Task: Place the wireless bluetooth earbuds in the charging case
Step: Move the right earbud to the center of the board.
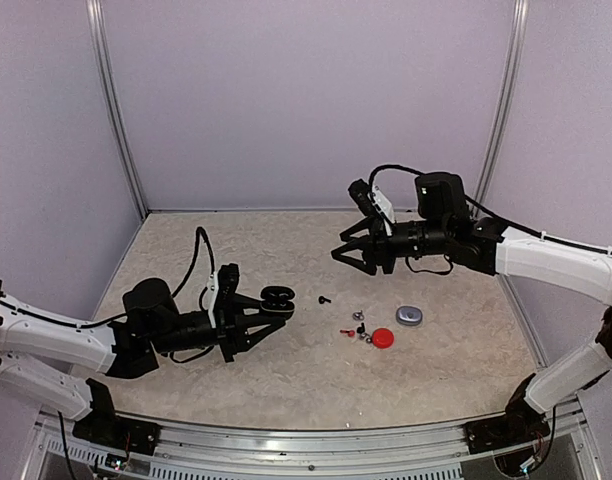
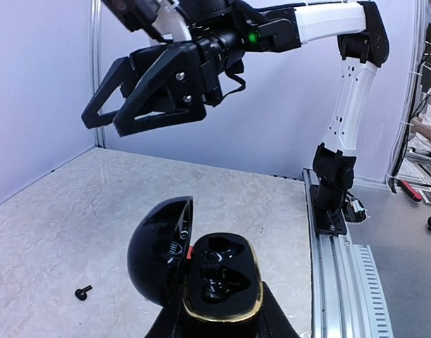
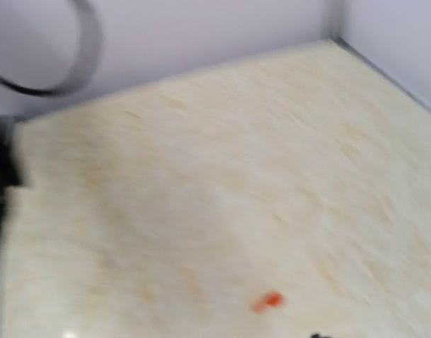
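Left gripper (image 1: 273,305) is clamped on the base of the black charging case (image 2: 222,285). The case is held off the table (image 1: 186,250) with its lid (image 2: 159,250) hinged open at twelve o'clock of the gold-rimmed base. The two wells are glossy black, and I cannot tell whether anything sits in them. Right gripper (image 1: 352,257) hangs raised at about one o'clock of the case, jaws apart, and I see nothing between them. One black earbud (image 1: 323,298) lies alone on the table at three o'clock of the case, just beyond it. At four o'clock of that bud is a small cluster containing a silver-grey earbud (image 1: 358,316), a red earbud (image 1: 346,332) and more tiny pieces I cannot separate. A closed red case (image 1: 383,338) lies at the cluster's four o'clock, and a silver-grey case (image 1: 409,316) at its three o'clock. The right wrist view is blurred and shows only the red earbud on the table.
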{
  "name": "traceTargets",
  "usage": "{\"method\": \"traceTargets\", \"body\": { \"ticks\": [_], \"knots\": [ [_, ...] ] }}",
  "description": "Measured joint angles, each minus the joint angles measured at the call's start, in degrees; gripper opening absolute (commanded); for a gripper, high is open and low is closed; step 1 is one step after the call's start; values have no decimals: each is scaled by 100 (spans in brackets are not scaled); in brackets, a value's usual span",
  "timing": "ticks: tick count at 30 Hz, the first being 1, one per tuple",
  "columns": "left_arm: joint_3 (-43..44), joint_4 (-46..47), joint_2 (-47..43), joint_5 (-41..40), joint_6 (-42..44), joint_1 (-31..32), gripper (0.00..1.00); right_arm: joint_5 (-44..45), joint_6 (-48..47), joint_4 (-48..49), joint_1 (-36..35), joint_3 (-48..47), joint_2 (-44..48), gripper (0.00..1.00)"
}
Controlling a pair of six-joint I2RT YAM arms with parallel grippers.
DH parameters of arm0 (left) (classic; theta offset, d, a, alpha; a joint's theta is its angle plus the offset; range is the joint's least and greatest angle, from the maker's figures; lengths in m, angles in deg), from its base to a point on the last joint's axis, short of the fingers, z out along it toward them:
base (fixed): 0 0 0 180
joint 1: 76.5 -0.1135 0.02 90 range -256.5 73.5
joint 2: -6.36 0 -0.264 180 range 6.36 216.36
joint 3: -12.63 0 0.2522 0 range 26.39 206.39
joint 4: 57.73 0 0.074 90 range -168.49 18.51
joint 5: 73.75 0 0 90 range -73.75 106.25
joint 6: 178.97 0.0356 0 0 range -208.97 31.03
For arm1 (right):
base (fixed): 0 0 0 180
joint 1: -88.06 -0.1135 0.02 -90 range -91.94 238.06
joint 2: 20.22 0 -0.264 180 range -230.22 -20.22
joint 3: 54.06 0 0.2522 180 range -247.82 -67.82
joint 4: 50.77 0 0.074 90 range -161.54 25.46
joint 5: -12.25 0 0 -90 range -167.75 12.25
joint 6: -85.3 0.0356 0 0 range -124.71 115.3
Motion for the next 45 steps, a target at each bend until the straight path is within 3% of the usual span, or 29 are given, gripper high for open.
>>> {"method": "traceTargets", "body": {
  "ticks": [9, 17, 35, 45],
  "knots": [
    [-227, 240, -81, -7, -223, -188, 6, 745, -428, -1147, 177, -1440, -2341, 54],
    [-358, 354, -85, -4, -264, -293, 6, 968, -627, -1943, 267, -2540, -3652, 51],
    [-415, 507, -50, 94, -297, -428, 6, 957, -957, -3097, 326, -3838, -4883, 43],
    [-415, 564, -28, 149, -302, -442, 6, 1137, -1058, -3438, 315, -3947, -5097, 38]
  ]
}}
